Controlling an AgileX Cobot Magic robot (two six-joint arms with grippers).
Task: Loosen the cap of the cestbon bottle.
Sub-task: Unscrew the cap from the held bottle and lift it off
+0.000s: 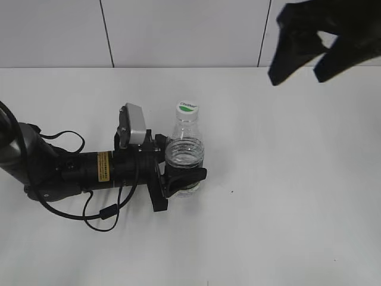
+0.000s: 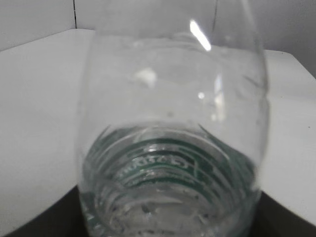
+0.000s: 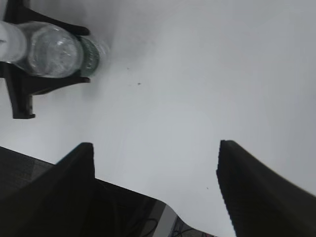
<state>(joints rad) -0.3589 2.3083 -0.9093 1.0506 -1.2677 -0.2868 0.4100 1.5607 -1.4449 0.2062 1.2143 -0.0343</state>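
The clear cestbon bottle (image 1: 184, 154) stands upright on the white table with its white cap (image 1: 187, 108), marked green, on top. My left gripper (image 1: 181, 174) is shut on the bottle's lower body. In the left wrist view the bottle (image 2: 173, 148) fills the frame, its green label showing through the ribbed plastic. My right gripper (image 1: 300, 70) is open and empty, high at the top right, well away from the cap. In the right wrist view the bottle (image 3: 54, 49) sits at the top left between the left gripper's black fingers, and the right gripper's fingers (image 3: 155, 163) are spread wide.
The white table (image 1: 286, 196) ends at a white panelled wall (image 1: 178, 30) at the back. The left arm and its cables (image 1: 77, 170) lie across the table's left side. The table's front edge and dark floor show in the right wrist view (image 3: 128, 207).
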